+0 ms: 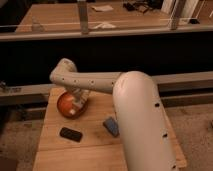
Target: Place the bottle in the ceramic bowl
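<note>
Camera view has our gripper (76, 105) down over the ceramic bowl (65, 106), bottle (77, 106) seemingly inside it; jaw state we cannot tell, withdrawal remains

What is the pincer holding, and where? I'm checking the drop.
Cannot be told: the pincer hangs over the bowl, hiding any grip on the bottle.

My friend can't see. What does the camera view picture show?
A white robot arm reaches over a wooden table, its gripper over an orange ceramic bowl. A blue block and a flat black object lie nearby.
</note>
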`<state>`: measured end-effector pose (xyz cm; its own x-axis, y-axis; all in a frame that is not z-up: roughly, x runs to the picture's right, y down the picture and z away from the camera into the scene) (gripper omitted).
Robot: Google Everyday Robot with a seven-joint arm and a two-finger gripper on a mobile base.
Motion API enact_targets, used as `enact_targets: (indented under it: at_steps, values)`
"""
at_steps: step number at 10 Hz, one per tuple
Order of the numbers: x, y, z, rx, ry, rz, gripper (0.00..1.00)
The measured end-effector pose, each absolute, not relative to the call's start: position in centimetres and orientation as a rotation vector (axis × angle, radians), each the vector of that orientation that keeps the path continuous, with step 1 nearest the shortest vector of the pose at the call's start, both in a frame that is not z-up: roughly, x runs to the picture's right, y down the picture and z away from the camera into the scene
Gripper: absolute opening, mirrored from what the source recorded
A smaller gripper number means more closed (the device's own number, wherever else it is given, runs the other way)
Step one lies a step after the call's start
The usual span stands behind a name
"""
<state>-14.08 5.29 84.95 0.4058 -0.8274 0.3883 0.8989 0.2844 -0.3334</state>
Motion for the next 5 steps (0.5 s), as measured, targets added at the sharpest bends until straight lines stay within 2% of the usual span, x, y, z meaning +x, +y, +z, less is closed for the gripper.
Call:
enact_targets:
  at_steps: [2,4,5]
  values:
    - [-14.11,5.36,84.89,-0.549,-0.149,-1.165,0.76]
    - [-14.17,5.41,84.80,-0.548,-0.149,-1.169,0.71]
    - [-14.19,5.44,84.68,-0.547,-0.150,-1.171,0.75]
